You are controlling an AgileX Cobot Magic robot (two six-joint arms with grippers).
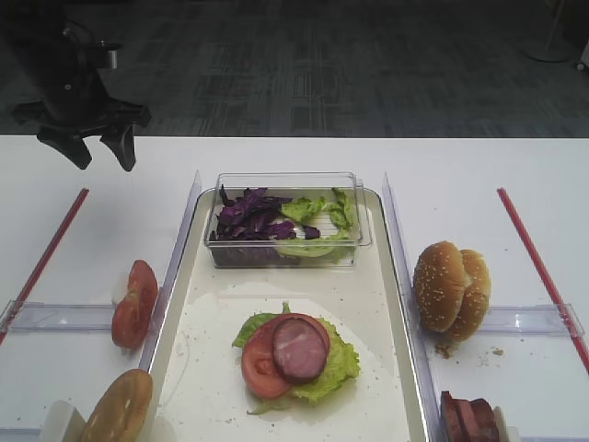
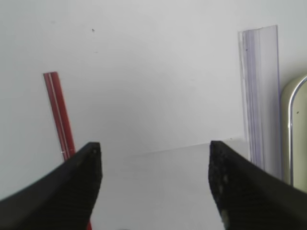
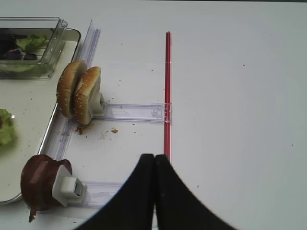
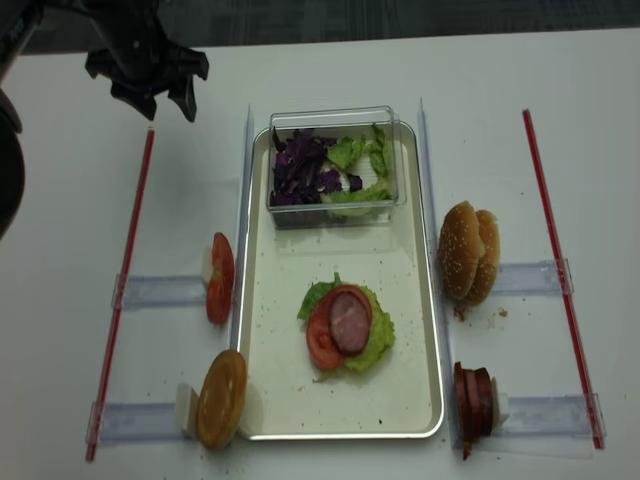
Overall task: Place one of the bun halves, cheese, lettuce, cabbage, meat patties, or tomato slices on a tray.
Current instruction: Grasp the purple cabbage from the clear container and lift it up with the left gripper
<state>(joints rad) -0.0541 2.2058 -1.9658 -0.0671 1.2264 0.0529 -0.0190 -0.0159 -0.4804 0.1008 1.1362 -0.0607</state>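
On tray: lettuce, tomato slice, meat patty stacked.

- The left gripper is all black, kinda matte, with two chunky wedge-shaped fingers that taper toward blunt tips
- Up close those fingers look a bit rough and speckled on the inner faces
- The arm above it is dark too, with a small silvery-grey cylinder part sticking out near the wrist
- The right gripper is the same black, its fingers curving out wide at the base like a flared skirt
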